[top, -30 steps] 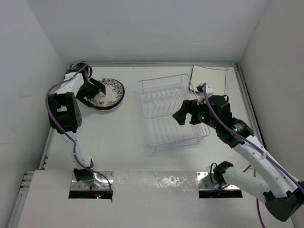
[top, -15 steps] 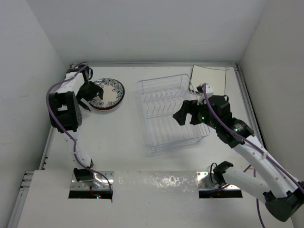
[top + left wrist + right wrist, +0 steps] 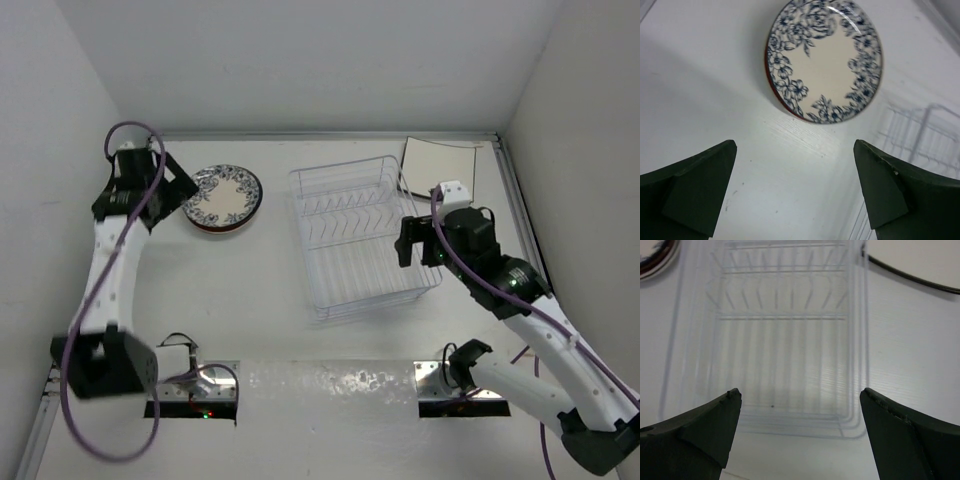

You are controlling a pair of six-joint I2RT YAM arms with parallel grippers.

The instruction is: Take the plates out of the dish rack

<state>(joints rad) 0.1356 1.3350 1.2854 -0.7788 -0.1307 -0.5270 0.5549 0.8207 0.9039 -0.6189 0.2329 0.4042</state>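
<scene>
The white wire dish rack (image 3: 365, 235) stands mid-table and holds no plates; its prongs show in the right wrist view (image 3: 785, 335). The white floral plate (image 3: 224, 195) lies on top of a stack left of the rack, and a red rim shows under it in the left wrist view (image 3: 825, 57). A square white plate (image 3: 441, 163) with a dark edge lies behind the rack's right corner (image 3: 920, 260). My left gripper (image 3: 172, 186) is open and empty, just left of the stack (image 3: 796, 190). My right gripper (image 3: 407, 245) is open and empty over the rack's right side (image 3: 800, 430).
White walls close in the table on the left, back and right. The rack's edge shows at the right of the left wrist view (image 3: 922, 135). The round stack's rim shows at the top left of the right wrist view (image 3: 652, 255).
My left arm has swung up and back, and its gripper has drawn left off the floral plate. My right gripper has pulled back toward the rack's right edge.
</scene>
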